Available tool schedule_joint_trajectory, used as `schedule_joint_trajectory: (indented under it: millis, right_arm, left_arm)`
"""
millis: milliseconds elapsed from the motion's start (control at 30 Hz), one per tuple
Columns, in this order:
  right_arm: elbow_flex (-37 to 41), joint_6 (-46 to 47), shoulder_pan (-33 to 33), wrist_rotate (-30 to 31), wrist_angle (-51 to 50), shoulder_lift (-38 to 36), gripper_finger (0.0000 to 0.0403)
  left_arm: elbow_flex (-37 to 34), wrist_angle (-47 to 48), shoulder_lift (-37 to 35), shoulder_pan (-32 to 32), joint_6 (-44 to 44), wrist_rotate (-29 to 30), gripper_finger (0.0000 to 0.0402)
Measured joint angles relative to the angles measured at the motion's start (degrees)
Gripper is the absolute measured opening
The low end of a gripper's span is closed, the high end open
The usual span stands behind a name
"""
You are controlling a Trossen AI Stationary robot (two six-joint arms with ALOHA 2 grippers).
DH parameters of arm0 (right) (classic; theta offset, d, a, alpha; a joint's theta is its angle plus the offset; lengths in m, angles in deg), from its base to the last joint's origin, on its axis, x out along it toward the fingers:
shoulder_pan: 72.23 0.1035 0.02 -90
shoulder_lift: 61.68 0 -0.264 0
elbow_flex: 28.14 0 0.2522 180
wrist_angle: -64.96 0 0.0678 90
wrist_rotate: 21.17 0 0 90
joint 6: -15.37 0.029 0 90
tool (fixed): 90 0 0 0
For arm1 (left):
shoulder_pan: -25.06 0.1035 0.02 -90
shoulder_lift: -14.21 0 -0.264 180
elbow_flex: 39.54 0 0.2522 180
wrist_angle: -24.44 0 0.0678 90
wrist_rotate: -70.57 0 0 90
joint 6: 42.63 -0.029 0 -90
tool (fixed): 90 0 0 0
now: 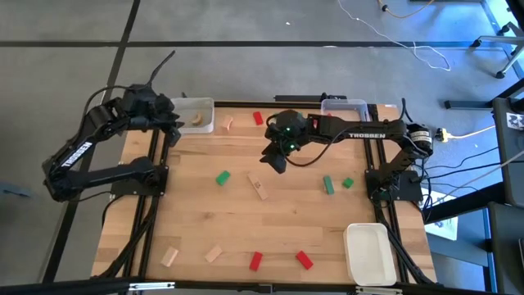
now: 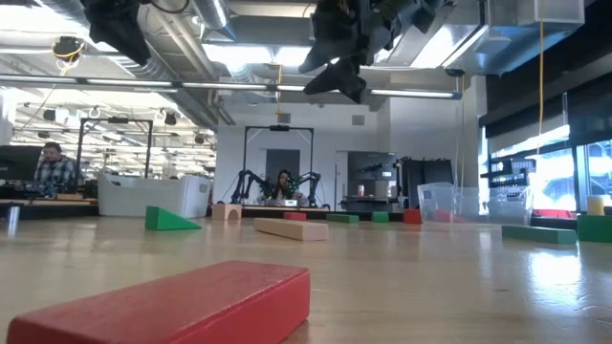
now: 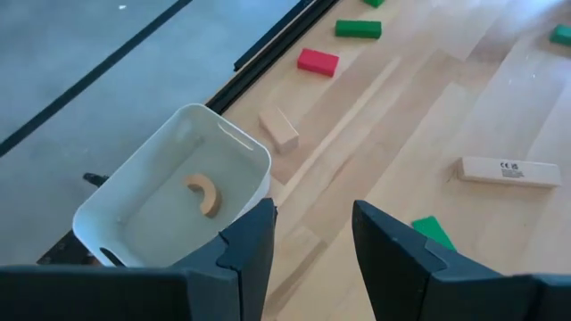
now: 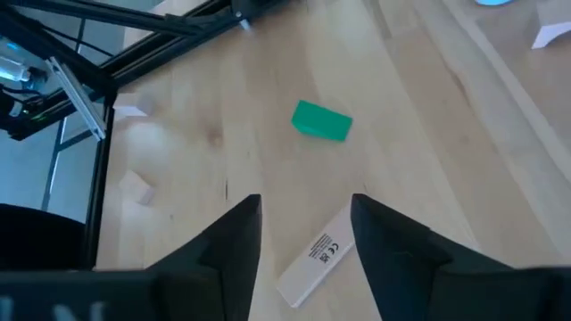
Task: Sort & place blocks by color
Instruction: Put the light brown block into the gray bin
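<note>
Red, green and tan blocks lie flat on the wooden table. My left gripper (image 3: pixel 312 245) is open and empty at the far left corner (image 1: pixel 174 124), above the edge of a white bin (image 3: pixel 178 192) that holds a tan arch piece (image 3: pixel 203 193). A tan block (image 3: pixel 279 130) and a red block (image 3: pixel 318 61) lie beyond that bin. My right gripper (image 4: pixel 303 232) is open and raised over the table's middle (image 1: pixel 274 158). Below it lie a long tan labelled block (image 4: pixel 319 254) and a green block (image 4: pixel 322 120).
A clear bin (image 1: pixel 344 105) stands at the far edge and a white tray (image 1: pixel 368 252) at the near right corner. Two green blocks (image 1: pixel 328 184) lie right of centre. Two tan blocks (image 1: pixel 169 257) and two red blocks (image 1: pixel 255 260) lie along the near edge.
</note>
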Motion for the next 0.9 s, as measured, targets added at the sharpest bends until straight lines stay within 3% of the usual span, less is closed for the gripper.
schedule_joint_trajectory:
  millis: [233, 400, 533, 700, 900]
  right_arm:
    - [-0.34, 5.89, -0.29, 1.56, -4.52, -1.44, 0.0175]
    - [-9.33, 6.43, 2.53, 13.14, -23.56, -1.62, 0.0173]
    - [-18.35, 12.99, 4.97, 17.2, -36.2, 0.16, 0.0173]
    - [-26.18, 23.32, 7.8, 17.4, -47.91, 5.42, 0.0173]
    - [-30.74, 31.71, 9.03, 12.22, -53.53, 13.33, 0.0173]
  left_arm:
    - [0.0, 0.02, -1.21, 0.02, -0.14, -0.02, 0.0144]
    - [0.0, 0.21, -1.55, 0.02, -0.94, -0.04, 0.0144]
    - [0.0, 0.33, -1.55, 0.02, -1.0, -0.02, 0.0144]
    - [0.0, 0.42, -1.53, 0.02, -1.05, -0.02, 0.0144]
    - [0.0, 0.42, -1.53, 0.01, -1.14, -0.02, 0.0144]
